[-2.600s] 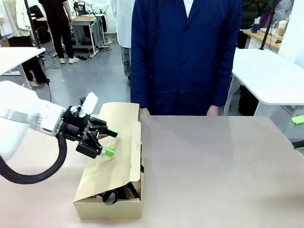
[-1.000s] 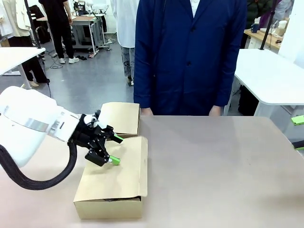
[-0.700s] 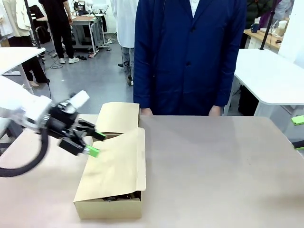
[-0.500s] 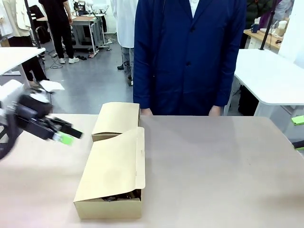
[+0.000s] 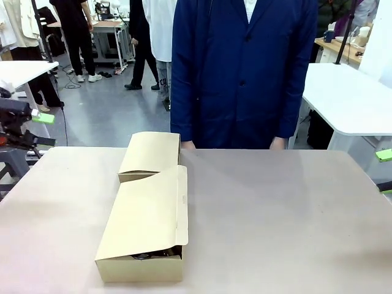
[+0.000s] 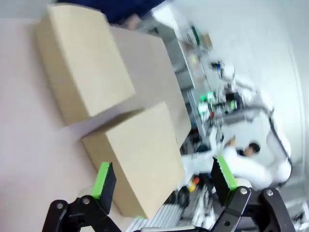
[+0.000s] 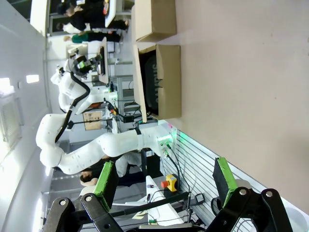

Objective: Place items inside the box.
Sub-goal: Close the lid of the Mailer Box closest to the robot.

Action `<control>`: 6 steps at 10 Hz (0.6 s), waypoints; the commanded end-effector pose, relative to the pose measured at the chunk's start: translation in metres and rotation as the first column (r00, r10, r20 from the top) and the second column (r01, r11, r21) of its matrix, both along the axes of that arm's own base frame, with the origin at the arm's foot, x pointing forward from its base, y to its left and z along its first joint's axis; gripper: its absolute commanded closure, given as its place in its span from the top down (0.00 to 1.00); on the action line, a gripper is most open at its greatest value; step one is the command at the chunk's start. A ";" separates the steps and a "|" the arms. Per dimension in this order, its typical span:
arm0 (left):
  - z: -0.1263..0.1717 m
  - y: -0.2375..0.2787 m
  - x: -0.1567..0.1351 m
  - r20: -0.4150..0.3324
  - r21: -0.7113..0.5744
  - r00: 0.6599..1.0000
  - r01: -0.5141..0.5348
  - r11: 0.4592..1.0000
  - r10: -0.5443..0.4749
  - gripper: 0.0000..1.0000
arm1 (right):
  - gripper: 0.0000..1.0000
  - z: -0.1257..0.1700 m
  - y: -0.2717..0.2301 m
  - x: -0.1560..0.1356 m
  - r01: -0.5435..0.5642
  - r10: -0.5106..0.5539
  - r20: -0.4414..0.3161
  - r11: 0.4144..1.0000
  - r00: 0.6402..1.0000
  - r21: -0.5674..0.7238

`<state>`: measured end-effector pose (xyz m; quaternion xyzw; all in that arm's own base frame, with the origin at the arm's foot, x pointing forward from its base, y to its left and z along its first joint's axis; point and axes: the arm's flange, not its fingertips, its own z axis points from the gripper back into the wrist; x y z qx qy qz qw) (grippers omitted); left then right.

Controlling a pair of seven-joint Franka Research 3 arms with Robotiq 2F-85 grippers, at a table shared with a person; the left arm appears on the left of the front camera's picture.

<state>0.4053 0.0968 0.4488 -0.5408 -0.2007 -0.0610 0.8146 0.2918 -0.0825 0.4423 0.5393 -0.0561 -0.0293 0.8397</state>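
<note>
The cardboard box (image 5: 141,233) lies left of the table's middle with its lid lowered almost flat. A narrow gap at the near end shows dark items (image 5: 153,252); which ones, I cannot tell. In the right wrist view the box (image 7: 166,79) shows a dark inside (image 7: 149,77). My left gripper (image 5: 40,130) hangs open at the table's far left edge, well away from the box. The left wrist view shows it (image 6: 163,176) empty. My right gripper (image 5: 386,171) sits at the right edge, and it (image 7: 164,180) stands open and empty.
A second cardboard piece (image 5: 151,153) stands right behind the box, with a small gap between them. A person in a navy coat (image 5: 242,73) stands at the far side, hands (image 5: 185,144) at the table edge. The bare tabletop (image 5: 275,214) stretches to the right of the box.
My left gripper has pressed down the box lid and swung back to the table's left edge. The lid stays down, slightly ajar at the near end.
</note>
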 end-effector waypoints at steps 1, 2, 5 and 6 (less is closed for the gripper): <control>-0.011 0.001 0.017 -0.219 -0.070 0.925 -0.333 0.940 0.311 1.00 | 1.00 0.006 0.001 0.002 0.018 -0.018 -0.008 0.999 1.000 0.027; 0.000 0.000 0.000 0.000 0.000 1.000 0.000 1.000 0.000 1.00 | 1.00 0.006 0.001 0.002 0.018 -0.018 -0.008 0.999 1.000 0.027; 0.000 0.000 0.000 0.000 0.000 1.000 0.000 1.000 0.000 1.00 | 1.00 0.006 0.001 0.002 0.018 -0.018 -0.008 0.999 1.000 0.027; 0.000 0.000 0.000 0.000 0.000 1.000 0.000 1.000 0.000 1.00 | 1.00 0.006 0.001 0.002 0.018 -0.018 -0.008 0.999 1.000 0.027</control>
